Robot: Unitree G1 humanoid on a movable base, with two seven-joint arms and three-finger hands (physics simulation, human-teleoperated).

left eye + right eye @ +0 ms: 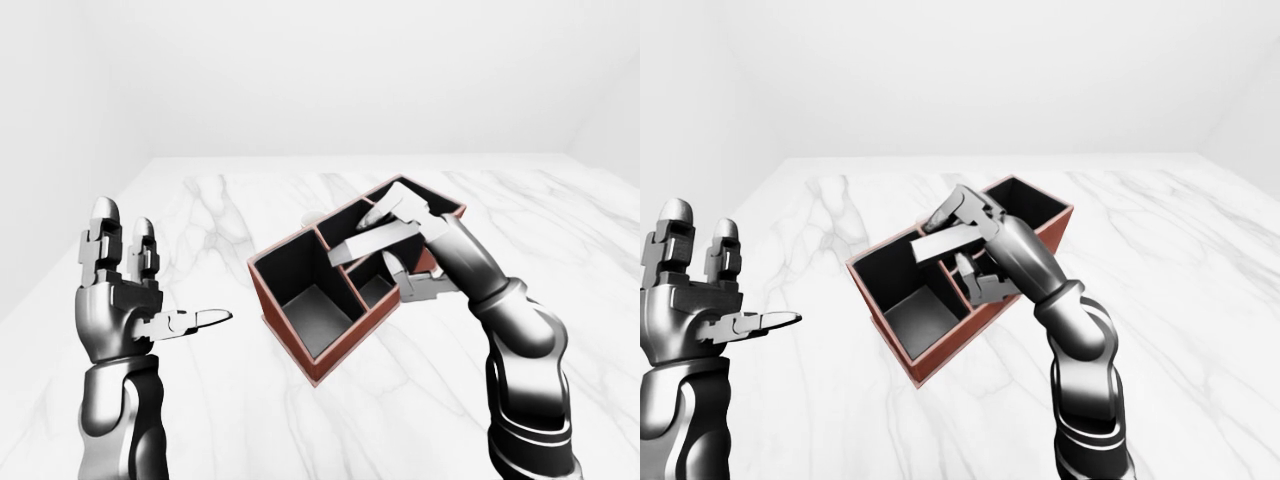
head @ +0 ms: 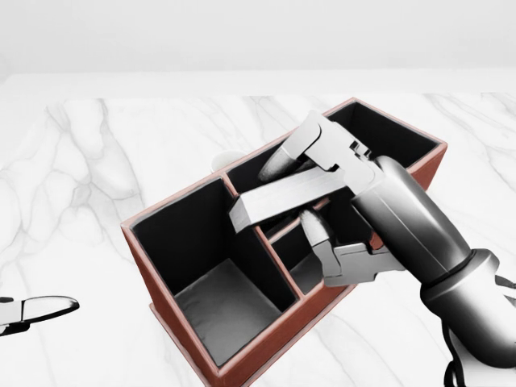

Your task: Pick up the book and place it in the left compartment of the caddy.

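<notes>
Book [image 2: 282, 198] is in the air, gripped by the right hand [image 2: 339, 197]: fingers [image 2: 302, 145] lie over its top face and the thumb [image 2: 314, 230] presses from below. It is tilted, its free end pointing left and reaching just over the divider between the caddy's [image 2: 141, 242] left and middle compartments; most of it hangs above the middle one. The left compartment [image 2: 222, 306], the largest, shows nothing inside. The caddy sits slantwise on the marble table [image 2: 81, 161], its left end nearer the robot.

The step in hand looks like the carry toward the drop, not yet the insertion. The next move probably calls for shifting the hand further left until the whole book is over the left compartment, tipping it to clear the divider and the rim, lowering, then letting go.

The left hand [image 1: 125, 290] is held up at the far left of the left-eye view, fingers spread, holding nothing.
</notes>
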